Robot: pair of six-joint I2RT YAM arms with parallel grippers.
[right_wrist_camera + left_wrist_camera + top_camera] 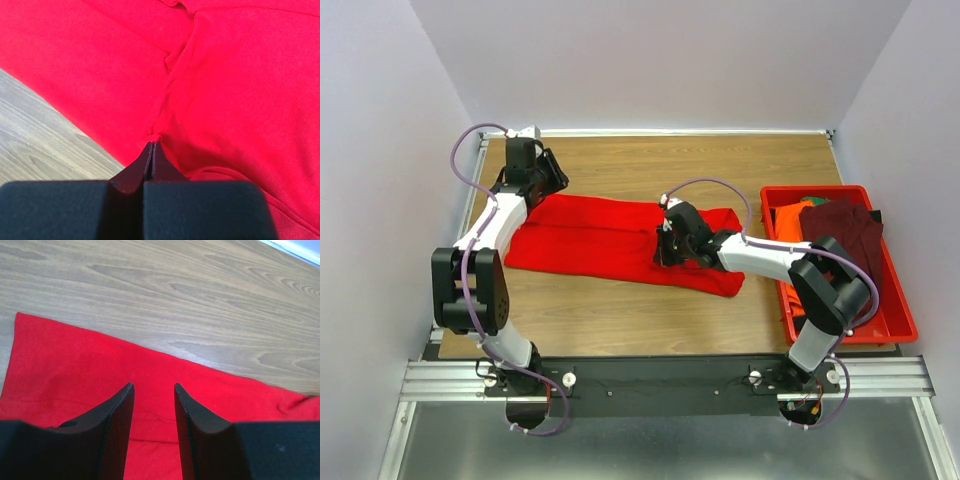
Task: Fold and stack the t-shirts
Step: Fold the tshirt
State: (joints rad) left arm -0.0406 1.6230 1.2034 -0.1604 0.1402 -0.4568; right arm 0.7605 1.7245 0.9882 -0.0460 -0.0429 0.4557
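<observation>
A bright red t-shirt lies as a long folded strip across the middle of the wooden table. My right gripper sits on the shirt's middle-right part. In the right wrist view it is shut, with a small ridge of red cloth pinched at the fingertips. My left gripper hovers over the shirt's far left end. It stands open in the left wrist view, the flat red cloth showing between the fingers with nothing gripped. An orange t-shirt and a dark maroon t-shirt lie crumpled in the bin.
A rigid red plastic bin stands at the table's right edge, beside the right arm's elbow. A bit of green cloth shows at its far end. White walls close in the table on three sides.
</observation>
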